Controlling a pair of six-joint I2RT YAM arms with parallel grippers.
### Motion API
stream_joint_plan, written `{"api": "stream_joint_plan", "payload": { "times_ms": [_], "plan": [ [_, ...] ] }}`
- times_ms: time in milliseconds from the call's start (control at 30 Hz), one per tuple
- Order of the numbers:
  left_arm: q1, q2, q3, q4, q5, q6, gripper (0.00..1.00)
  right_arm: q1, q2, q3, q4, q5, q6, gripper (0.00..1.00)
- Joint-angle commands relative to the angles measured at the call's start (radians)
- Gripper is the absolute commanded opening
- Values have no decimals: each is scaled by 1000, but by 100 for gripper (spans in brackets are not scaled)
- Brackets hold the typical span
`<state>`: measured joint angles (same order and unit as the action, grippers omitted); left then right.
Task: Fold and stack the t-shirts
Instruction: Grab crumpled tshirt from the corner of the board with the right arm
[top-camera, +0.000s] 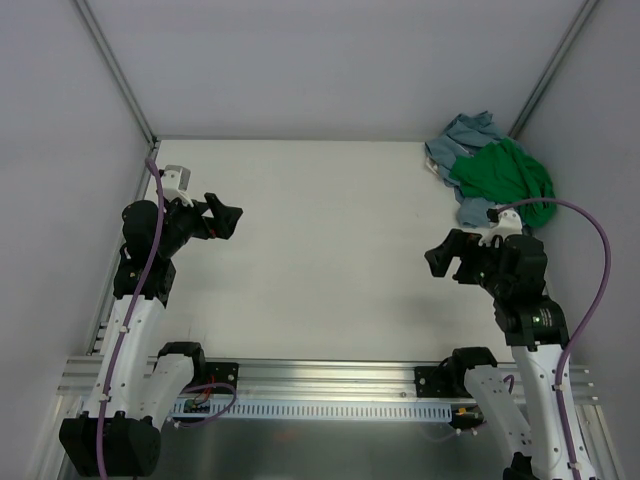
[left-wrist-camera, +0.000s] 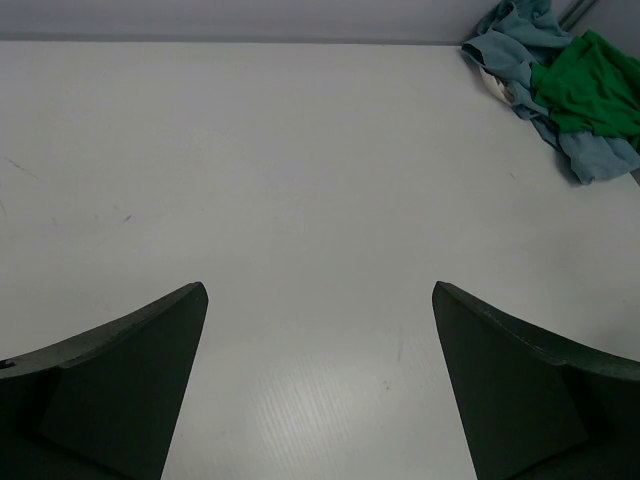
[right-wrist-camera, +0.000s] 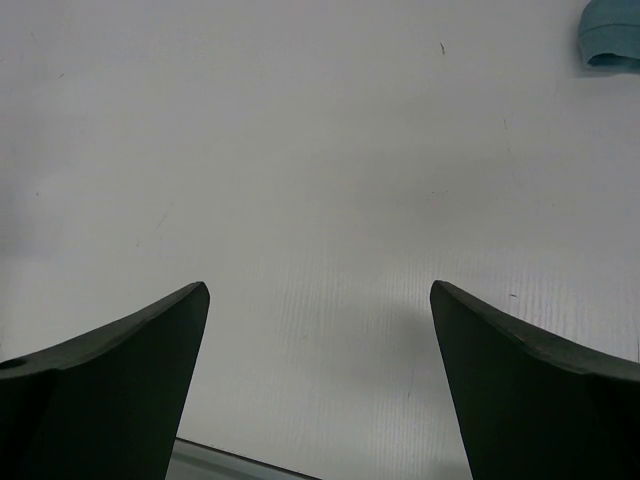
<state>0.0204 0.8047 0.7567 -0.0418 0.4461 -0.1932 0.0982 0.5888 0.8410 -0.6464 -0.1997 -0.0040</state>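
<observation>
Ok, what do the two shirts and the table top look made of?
Green shirt: soft matte cloth, crumpled in loose folds. Blue-grey shirt: similar limp fabric, bunched partly beneath it. Table top: white, fine ribbing, faint sheen, probably corrugated plastic sheet.

Left arm (top-camera: 145, 235), left side of the top view, and right arm (top-camera: 520, 275), right side: white lower links, black joint housings, black base blocks on a ribbed aluminium rail (top-camera: 330, 378) along the bottom. A purple cable (top-camera: 150, 262) runs along the left arm; a second purple cable (top-camera: 592, 250) loops wide off the right. In the wrist views, the fingers (left-wrist-camera: 110, 390) are matt dark grey-green wedges tapering to blunt tips.
</observation>
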Motion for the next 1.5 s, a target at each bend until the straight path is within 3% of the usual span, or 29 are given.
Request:
{"api": "stream_joint_plan", "payload": {
  "times_ms": [0, 233, 367, 600, 700, 933, 1133, 1467],
  "plan": [
    [0, -13, 7, 37, 26, -3, 99, 6, -17, 1, 41, -23, -4, 99],
    [0, -13, 7, 37, 29, -8, 99, 6, 40, 35, -18, 120, 1, 100],
    [0, -12, 9, 37, 37, -12, 99, 6, 158, 159, -61, 241, 1, 99],
    [0, -27, 7, 37, 43, -18, 99, 3, 477, 518, -64, 499, -25, 99],
    [0, -29, 7, 37, 46, -22, 99, -18, 719, 746, -87, 572, -48, 99],
    [3, -33, 7, 68, 55, -29, 99, -127, 1110, 1058, -162, 470, 1, 100],
    [15, -24, 6, 80, 75, -45, 99, -132, 1503, 1414, -278, 367, 13, 99],
    [36, -9, 6, 100, 117, -60, 99, -187, 1657, 1428, -174, 381, 22, 99]
  ]
}}
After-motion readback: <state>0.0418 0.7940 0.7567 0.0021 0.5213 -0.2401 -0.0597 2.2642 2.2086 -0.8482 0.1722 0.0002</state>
